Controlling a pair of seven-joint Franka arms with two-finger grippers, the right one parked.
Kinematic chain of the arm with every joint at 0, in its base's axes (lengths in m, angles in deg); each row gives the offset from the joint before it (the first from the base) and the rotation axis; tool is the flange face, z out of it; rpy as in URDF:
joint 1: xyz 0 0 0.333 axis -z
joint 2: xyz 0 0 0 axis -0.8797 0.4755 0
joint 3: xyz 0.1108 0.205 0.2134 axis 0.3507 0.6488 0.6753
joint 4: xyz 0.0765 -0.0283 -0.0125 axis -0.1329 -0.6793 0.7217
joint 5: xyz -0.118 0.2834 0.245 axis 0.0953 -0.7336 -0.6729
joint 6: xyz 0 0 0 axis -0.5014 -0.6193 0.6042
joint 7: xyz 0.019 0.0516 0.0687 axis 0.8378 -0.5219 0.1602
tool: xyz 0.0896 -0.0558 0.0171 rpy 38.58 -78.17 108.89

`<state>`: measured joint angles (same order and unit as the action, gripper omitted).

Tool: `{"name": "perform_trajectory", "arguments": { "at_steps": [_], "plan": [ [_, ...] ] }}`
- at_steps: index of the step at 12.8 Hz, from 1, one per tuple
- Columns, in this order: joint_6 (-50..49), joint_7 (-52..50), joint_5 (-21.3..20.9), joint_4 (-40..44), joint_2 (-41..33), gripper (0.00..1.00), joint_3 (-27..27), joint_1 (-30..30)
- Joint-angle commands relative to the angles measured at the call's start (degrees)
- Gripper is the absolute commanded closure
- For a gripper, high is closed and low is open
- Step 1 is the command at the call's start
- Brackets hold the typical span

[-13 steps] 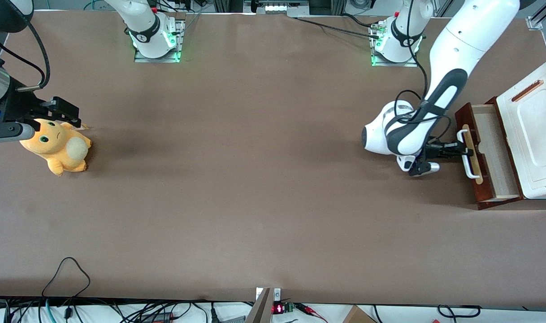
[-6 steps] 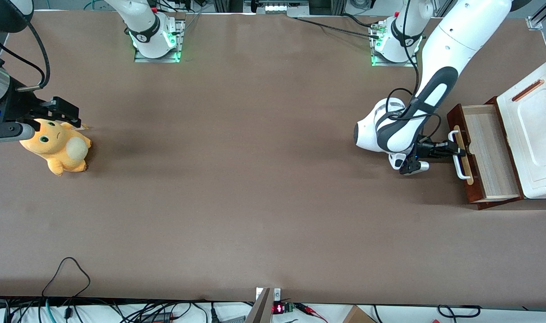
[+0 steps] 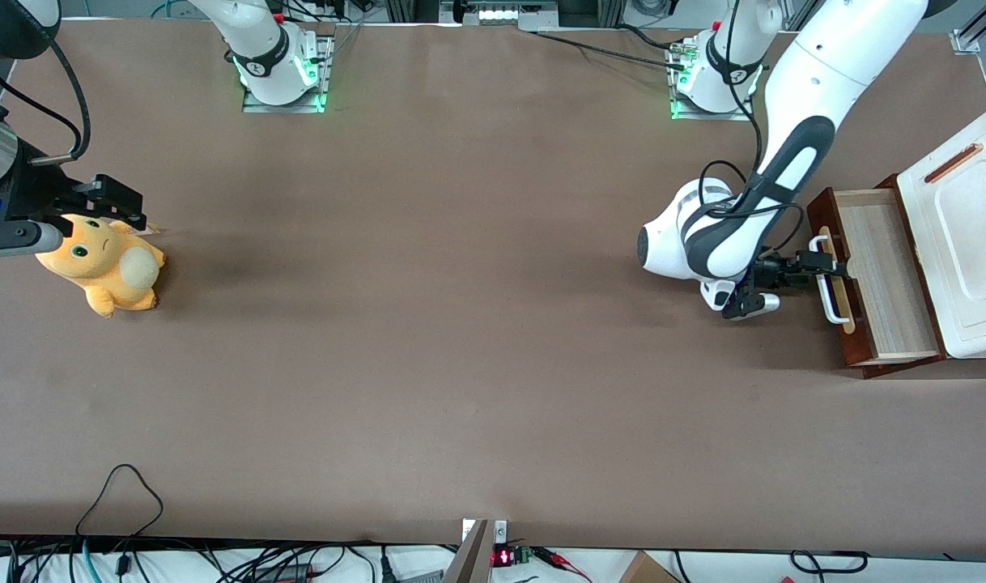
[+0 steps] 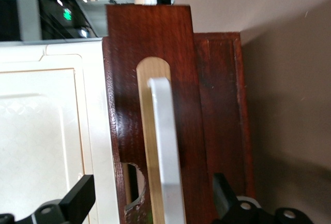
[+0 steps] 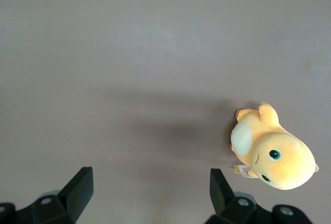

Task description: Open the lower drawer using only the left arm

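The lower drawer (image 3: 886,275) stands pulled out of the white-topped cabinet (image 3: 966,235), its pale wood inside bare. Its dark red-brown front (image 4: 173,79) carries a white loop handle (image 4: 165,146) on a pale wood strip (image 4: 146,131). The left arm (image 3: 728,243) reaches toward the drawer front. Its gripper (image 3: 818,265) is open, one black finger (image 4: 77,199) on each side of the handle (image 3: 825,282), neither pressing on it. The gripper (image 4: 150,182) straddles the handle about midway along the bar.
The cabinet sits at the working arm's end of the table. An orange plush toy (image 3: 104,263) lies toward the parked arm's end, also seen from the right wrist (image 5: 274,154). Cables (image 3: 121,494) trail over the table edge nearest the front camera.
The drawer slid farther out of the cabinet, with the gripper at its handle, up to half a second ago. Since then the drawer has stayed put and the arm has barely shifted.
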<state>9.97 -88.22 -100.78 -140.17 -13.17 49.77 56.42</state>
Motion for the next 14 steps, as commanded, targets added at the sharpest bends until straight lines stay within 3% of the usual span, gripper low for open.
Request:
{"name": "perform_trajectory", "arguments": {
  "at_steps": [1,7,10,12,14],
  "plan": [
    [3.77,5.96,8.05,5.02,-5.42,0.0,-0.31,0.18],
    [16.6,19.83,31.51,12.32,-15.79,0.0,4.07,0.27],
    [16.88,32.58,51.78,17.94,-21.24,0.0,11.26,1.58],
    [16.79,38.64,62.68,18.31,-25.45,0.0,17.5,3.86],
    [16.88,44.45,70.27,18.22,-28.63,0.0,22.34,5.36]
  ]
}}
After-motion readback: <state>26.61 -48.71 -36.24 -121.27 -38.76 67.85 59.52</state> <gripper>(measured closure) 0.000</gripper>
